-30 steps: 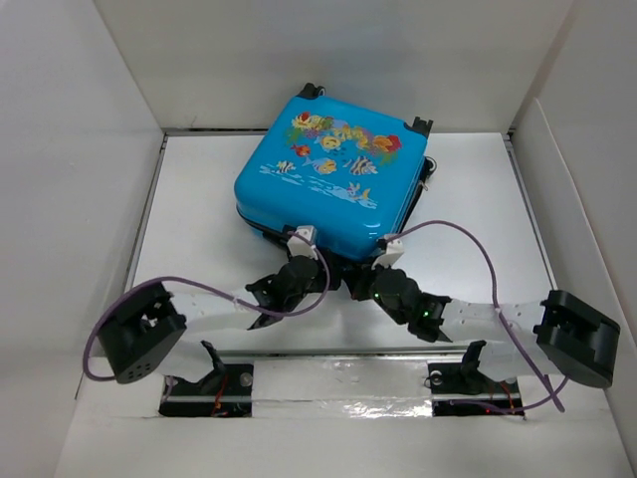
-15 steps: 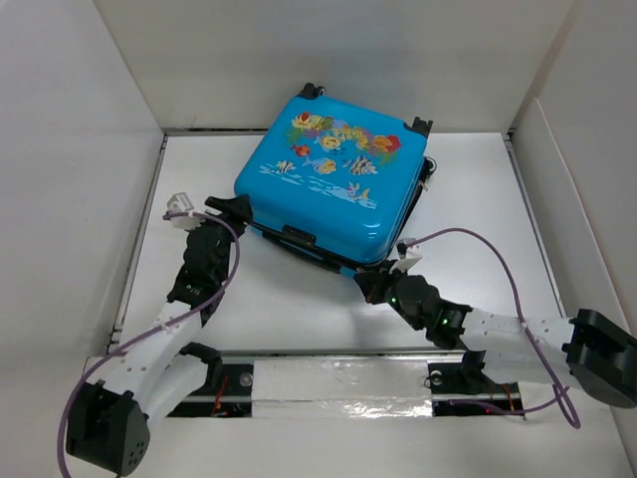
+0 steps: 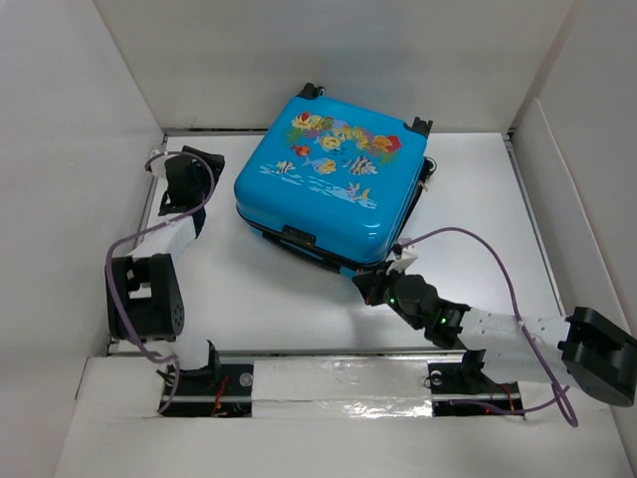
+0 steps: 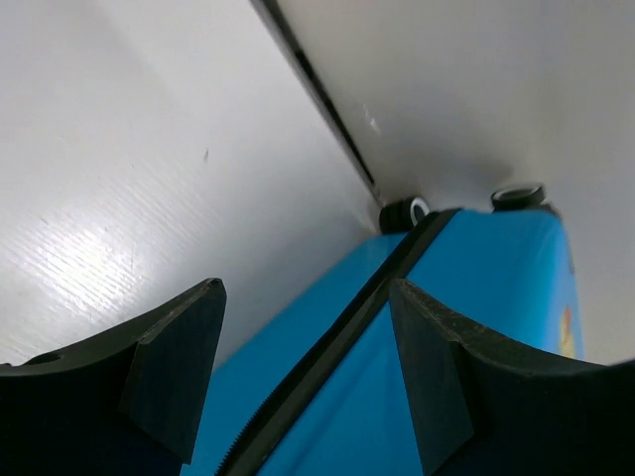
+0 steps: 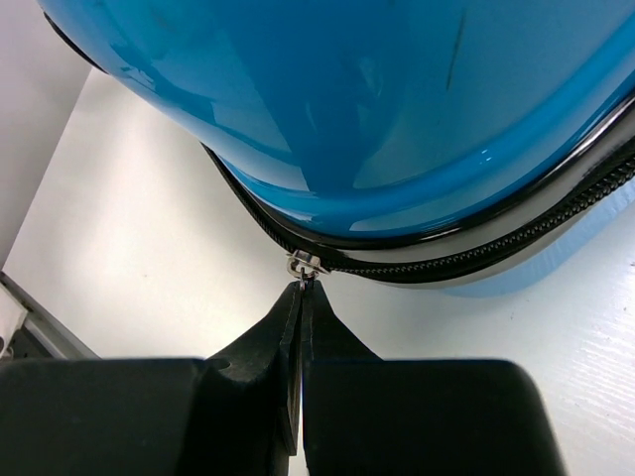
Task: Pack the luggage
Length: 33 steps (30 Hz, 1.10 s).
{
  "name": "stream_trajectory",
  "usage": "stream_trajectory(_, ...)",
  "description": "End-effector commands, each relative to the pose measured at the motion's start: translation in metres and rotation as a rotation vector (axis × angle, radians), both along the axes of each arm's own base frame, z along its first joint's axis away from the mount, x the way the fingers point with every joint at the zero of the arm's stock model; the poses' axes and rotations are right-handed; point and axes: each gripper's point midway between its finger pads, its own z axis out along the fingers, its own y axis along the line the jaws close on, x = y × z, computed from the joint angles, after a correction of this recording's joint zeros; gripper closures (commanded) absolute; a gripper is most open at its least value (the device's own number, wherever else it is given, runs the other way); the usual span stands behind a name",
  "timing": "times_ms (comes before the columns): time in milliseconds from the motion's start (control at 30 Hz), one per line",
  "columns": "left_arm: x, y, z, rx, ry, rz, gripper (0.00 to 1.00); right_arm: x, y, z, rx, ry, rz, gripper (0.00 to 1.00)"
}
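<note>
Right wrist: glossy rounded luggage (image 5: 397, 99), toothed black zipper (image 5: 476, 253), metal pull (image 5: 301, 265).

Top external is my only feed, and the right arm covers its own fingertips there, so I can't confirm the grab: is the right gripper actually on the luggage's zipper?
Observer: Yes. In the right wrist view the right gripper is shut on the small silver zipper pull at the seam of the luggage.
Operator: Is the left gripper carrying anything?
Observer: No. The left wrist view shows the left gripper open, with nothing between its fingers.
Operator: What is it pointed at?
Observer: The luggage's black zipper seam, which runs away toward two black wheels at the far end.
</note>
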Motion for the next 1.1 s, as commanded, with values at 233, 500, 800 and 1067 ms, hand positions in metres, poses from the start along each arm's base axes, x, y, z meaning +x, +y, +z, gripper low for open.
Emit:
stream_trajectory(233, 0.013, -0.069, -0.025, -0.048, 0.023, -0.263, 0.36, 0.011, 0.011, 0.036, 0.053, -0.067, -0.007, 1.0)
stream_trajectory(500, -0.042, -0.145, -0.033, -0.07, -0.029, -0.388, 0.36, 0.007, 0.008, 0.051, 0.027, -0.078, 0.016, 1.0)
stream_trajectory(800, -0.131, -0.226, -0.032, -0.128, -0.088, -0.575, 0.36, -0.011, 0.047, 0.043, 0.016, -0.059, 0.144, 1.0)
stream_trajectory(1067, -0.191, -0.255, -0.011, -0.161, -0.137, -0.706, 0.39, -0.037, 0.094, 0.05, 0.002, -0.098, 0.253, 1.0)
